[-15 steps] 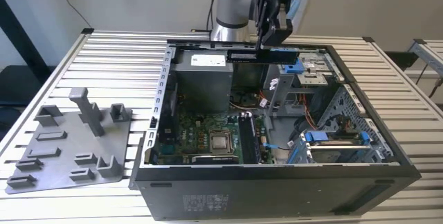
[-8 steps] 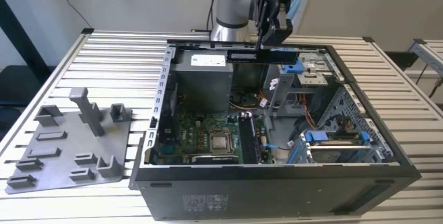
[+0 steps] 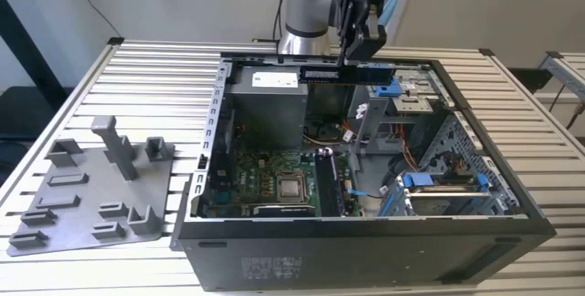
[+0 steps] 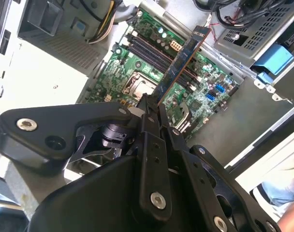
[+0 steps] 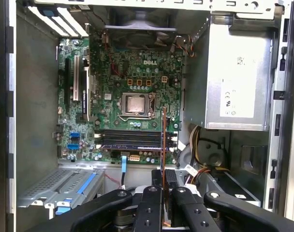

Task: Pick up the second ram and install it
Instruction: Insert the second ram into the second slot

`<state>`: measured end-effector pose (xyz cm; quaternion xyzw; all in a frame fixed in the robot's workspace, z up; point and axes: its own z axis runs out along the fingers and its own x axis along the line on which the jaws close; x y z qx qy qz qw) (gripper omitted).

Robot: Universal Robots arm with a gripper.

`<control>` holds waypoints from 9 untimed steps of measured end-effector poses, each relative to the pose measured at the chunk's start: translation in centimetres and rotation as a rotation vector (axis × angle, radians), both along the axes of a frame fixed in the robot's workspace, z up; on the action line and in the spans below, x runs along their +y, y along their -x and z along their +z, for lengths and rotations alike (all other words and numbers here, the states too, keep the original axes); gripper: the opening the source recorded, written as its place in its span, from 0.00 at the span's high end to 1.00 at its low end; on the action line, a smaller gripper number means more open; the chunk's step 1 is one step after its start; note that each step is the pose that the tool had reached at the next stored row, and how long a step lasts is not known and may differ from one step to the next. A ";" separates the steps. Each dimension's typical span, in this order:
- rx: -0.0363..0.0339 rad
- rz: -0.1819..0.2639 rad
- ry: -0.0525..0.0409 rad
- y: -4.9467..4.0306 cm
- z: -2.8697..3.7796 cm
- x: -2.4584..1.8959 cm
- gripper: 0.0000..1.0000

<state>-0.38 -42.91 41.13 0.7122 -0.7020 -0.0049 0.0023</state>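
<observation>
The second ram (image 3: 347, 75) is a thin dark stick held level above the back of the open computer case (image 3: 366, 231). My gripper (image 3: 355, 62) is shut on it from above. In the second wrist view the ram (image 4: 182, 60) juts out from my gripper (image 4: 149, 110) over the green motherboard (image 4: 132, 67). In the first wrist view the ram (image 5: 165, 140) shows edge-on as a thin line, clamped in my gripper (image 5: 164, 193). It hangs over the black memory slots (image 5: 132, 139), crossing them, well above the board.
The grey holder plate (image 3: 82, 200) with upright posts lies on the slatted table at the exterior view's left. Inside the case are the power supply (image 3: 265, 104), the bare processor (image 3: 290, 188), loose cables (image 3: 402, 152) and a drive cage with blue clips (image 3: 443, 186).
</observation>
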 end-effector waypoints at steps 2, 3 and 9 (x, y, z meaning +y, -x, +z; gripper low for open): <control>0.0000 -0.008 0.0000 0.00 0.00 0.00 0.86; 0.0000 -0.014 0.0001 0.00 0.00 0.00 0.86; 0.0000 -0.069 0.0000 0.00 -0.03 0.00 0.86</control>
